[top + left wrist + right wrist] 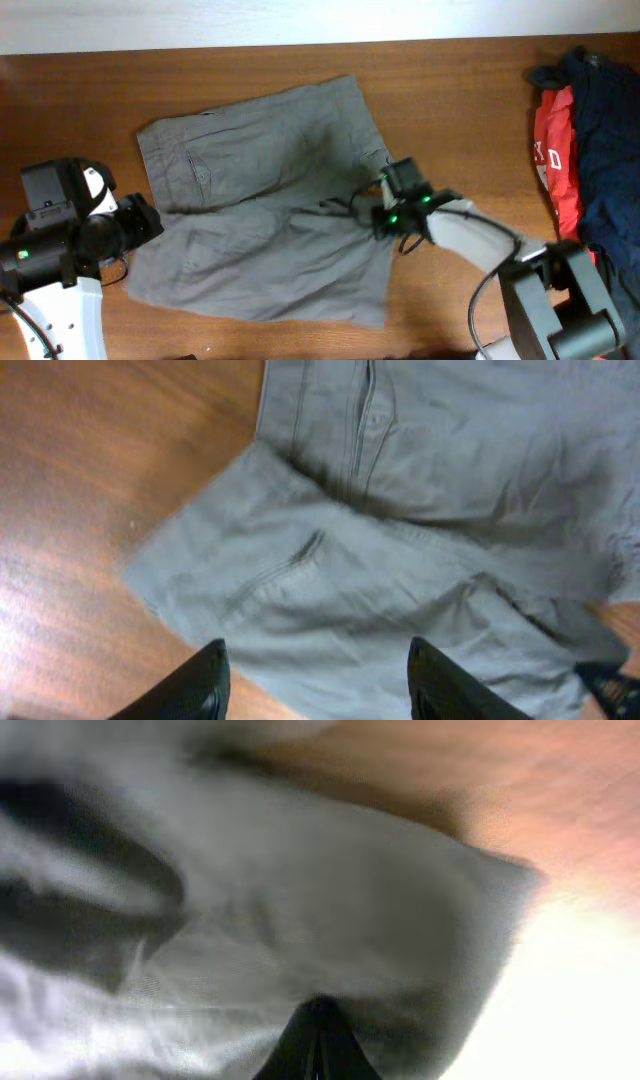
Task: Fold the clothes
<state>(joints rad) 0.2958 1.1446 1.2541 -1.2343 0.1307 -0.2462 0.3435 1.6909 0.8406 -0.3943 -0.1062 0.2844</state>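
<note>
The clothes (pixel 265 215), grey-olive shorts, lie folded over on the wooden table, waistband to the left and a pocket seam showing (pixel 300 555). My left gripper (pixel 150 222) hovers at their left edge. In the left wrist view it (pixel 316 645) is open above the near corner of the cloth, with nothing between its fingers (pixel 210 680). My right gripper (pixel 350 203) is moving quickly at the shorts' right side. In the right wrist view it (pixel 320 1008) is shut, tips pressed together in a raised fold of the grey fabric (pixel 330 910).
A red garment with white letters (pixel 552 170) and navy-blue garments (pixel 605 140) are piled at the table's right edge. Bare wood (pixel 450 90) shows behind and right of the shorts, and left of them (pixel 90 510).
</note>
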